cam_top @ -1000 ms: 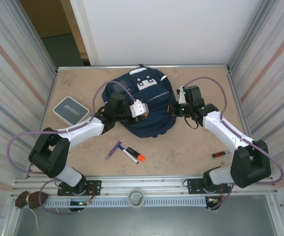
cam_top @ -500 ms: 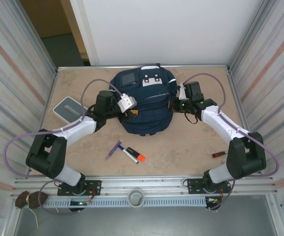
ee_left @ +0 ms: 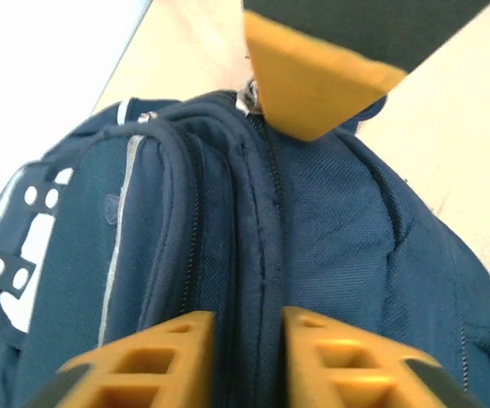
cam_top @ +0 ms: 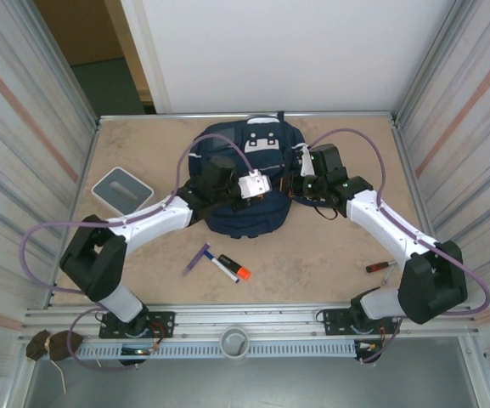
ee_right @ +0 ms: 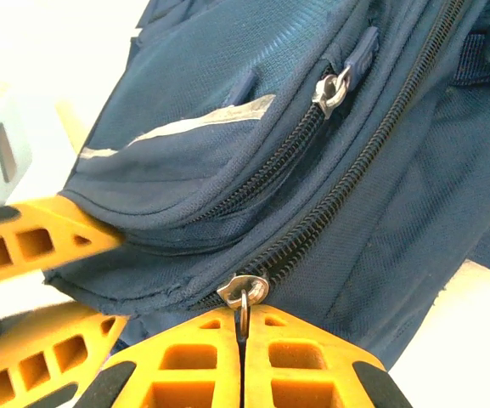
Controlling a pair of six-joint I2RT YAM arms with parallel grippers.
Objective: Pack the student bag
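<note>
Right tool [ee_right: 243, 327]: closed, with both yellow fingers pressed together on a metal zipper pull [ee_right: 243, 293] low on the bag [ee_right: 397, 170]. From above I see it at the bag's right flank.
Left tool [ee_left: 246, 331]: its fingers stand a narrow gap apart with a zipper ridge of the bag running between them. I can't tell whether they pinch it. From above it sits over the bag's middle.
Bag: navy, lying at the far middle of the tabletop [cam_top: 329, 255] between the two tools, with its white patch toward the far edge.
Second pull [ee_right: 334, 85]: hangs free on the pocket zip above the gripped one.
Near side of the bag: a purple pen [cam_top: 197, 257] and an orange-capped marker [cam_top: 230, 268] lie just beside each other, apart from the bag.
Left: a grey tray [cam_top: 121, 189], well apart from the bag.
Right: a small red thing [cam_top: 379, 267] beside the right arm; I can't make out what it is.
</note>
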